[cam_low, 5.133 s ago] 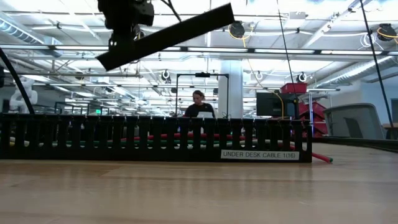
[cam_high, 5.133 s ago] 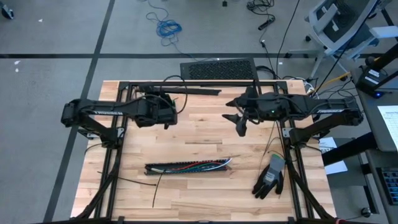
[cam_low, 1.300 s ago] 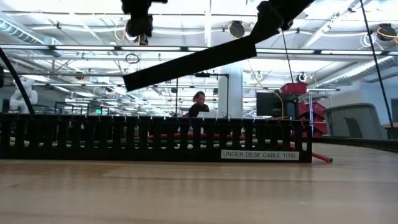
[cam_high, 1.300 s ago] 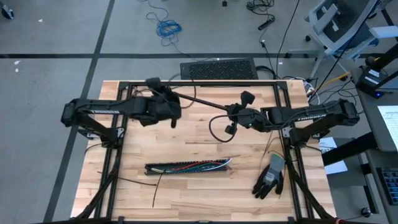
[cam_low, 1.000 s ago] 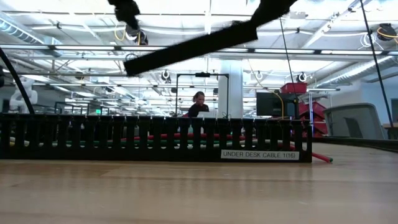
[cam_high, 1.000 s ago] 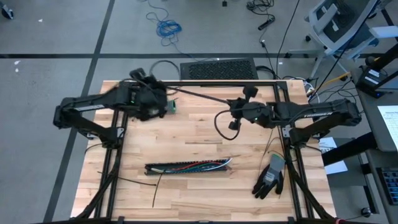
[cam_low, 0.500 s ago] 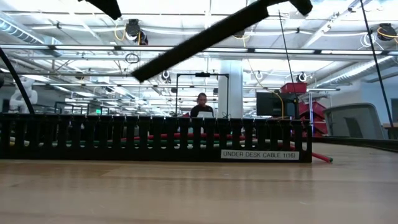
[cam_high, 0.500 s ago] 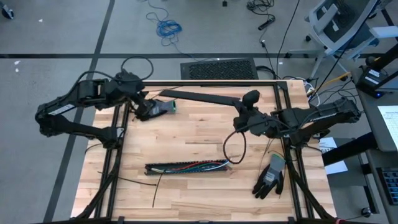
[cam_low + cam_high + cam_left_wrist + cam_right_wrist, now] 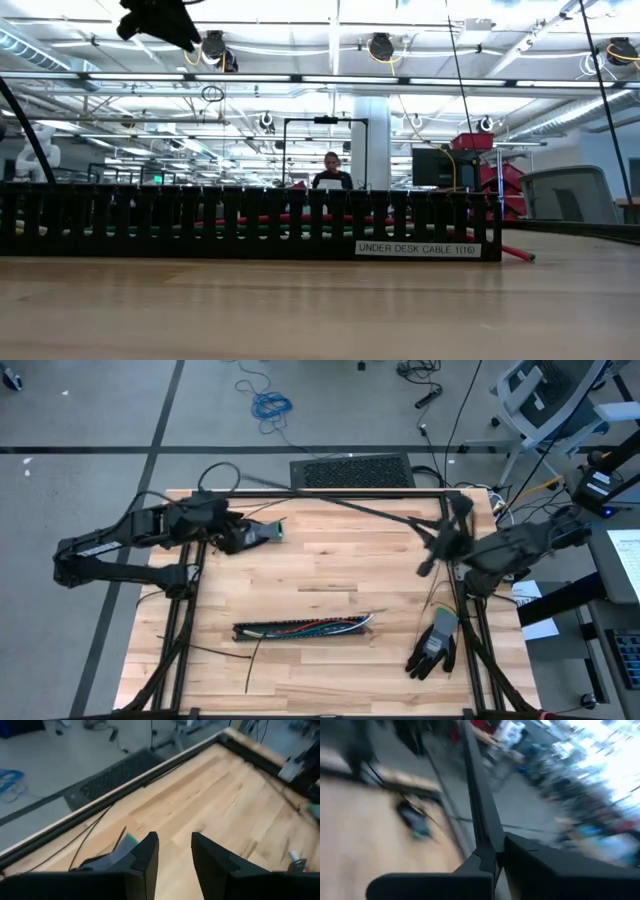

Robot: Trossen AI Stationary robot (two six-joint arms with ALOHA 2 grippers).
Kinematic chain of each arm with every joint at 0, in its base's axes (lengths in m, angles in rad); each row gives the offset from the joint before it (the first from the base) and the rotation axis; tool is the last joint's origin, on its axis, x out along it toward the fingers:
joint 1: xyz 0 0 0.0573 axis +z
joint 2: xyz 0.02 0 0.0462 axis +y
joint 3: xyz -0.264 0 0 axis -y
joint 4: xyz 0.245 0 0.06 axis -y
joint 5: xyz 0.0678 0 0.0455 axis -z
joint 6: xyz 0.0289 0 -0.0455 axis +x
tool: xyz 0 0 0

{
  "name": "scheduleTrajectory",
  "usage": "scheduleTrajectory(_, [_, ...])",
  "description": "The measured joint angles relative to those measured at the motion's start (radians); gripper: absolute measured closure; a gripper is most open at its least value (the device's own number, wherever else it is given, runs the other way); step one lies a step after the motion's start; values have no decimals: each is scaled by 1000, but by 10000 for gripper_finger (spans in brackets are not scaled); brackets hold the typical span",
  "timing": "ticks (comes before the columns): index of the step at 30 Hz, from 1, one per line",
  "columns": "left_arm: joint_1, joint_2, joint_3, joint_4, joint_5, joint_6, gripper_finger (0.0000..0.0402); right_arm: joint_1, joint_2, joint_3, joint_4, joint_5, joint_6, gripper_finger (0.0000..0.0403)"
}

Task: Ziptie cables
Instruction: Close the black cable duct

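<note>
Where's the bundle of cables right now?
In the high view the cables lie flat on the wooden table, toward its near edge and about midway across, with a glove to their right; neither pincer is near them.

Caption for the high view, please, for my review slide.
Right gripper holds a long black strip over the table's far edge; left gripper waits, cables untouched.
</note>
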Motion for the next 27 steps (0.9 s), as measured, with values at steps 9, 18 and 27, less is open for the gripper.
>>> scheduleTrajectory(9, [1,-170,-69,344,114,10,288,-30,-106,0,-251,-349,496,402])
scheduleTrajectory(18, [0,-203,-69,451,512,-105,288,-59,-67,0,-179,-472,514,402])
scheduleTrajectory(27, [-1,-224,-69,309,644,-105,288,-60,-80,0,-127,-558,556,402])
